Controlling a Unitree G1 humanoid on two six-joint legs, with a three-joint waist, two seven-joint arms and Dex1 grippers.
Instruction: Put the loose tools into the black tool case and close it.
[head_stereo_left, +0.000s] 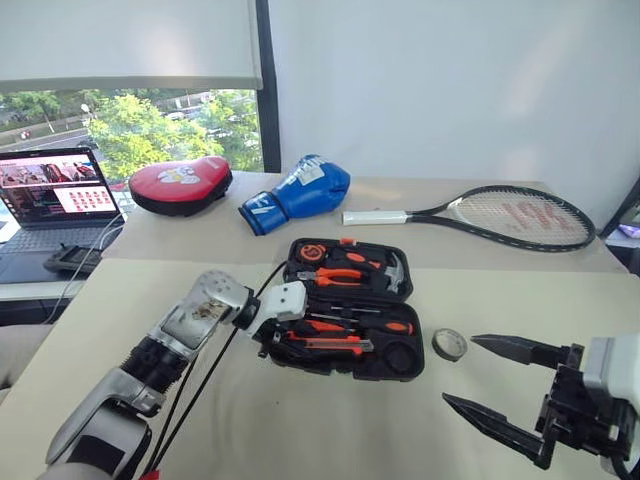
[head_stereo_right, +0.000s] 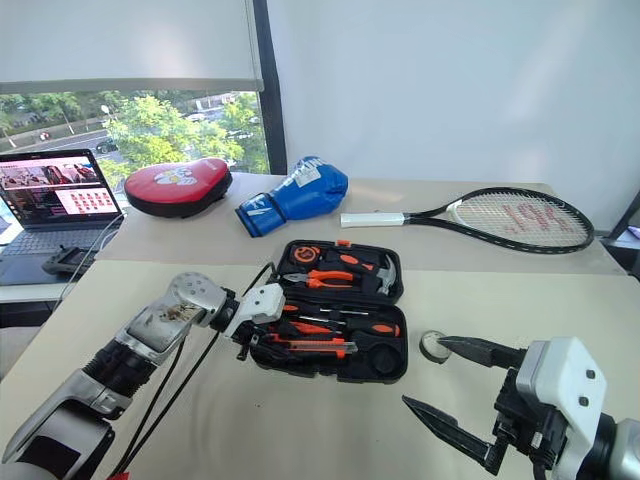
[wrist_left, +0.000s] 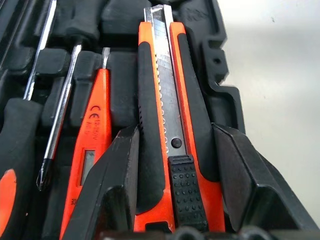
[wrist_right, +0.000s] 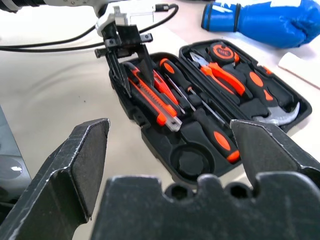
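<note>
The black tool case (head_stereo_left: 350, 310) is laid open at table centre. At its nine o'clock end, the utility knife (wrist_left: 172, 125) is straddled by the left gripper (wrist_left: 175, 165). The right gripper (head_stereo_left: 495, 385) is spread wide, empty, at four o'clock, near the tape roll (head_stereo_left: 449, 345).

Left arm: reaching forward and inward from the lower left, forearm angling up toward the centre, wrist bending so the left pincer (head_stereo_left: 268, 338) is pointing down and toward the robot's right. Its two black fingers (wrist_left: 112, 185) are standing part-way apart, one on either side of what lies between them.

Right arm: holding low on the right, wrist roughly level. Right pincer (head_stereo_left: 480, 378) is pointing toward the robot's left, fingers (wrist_right: 75, 165) spreading wide with nothing between them.
</note>
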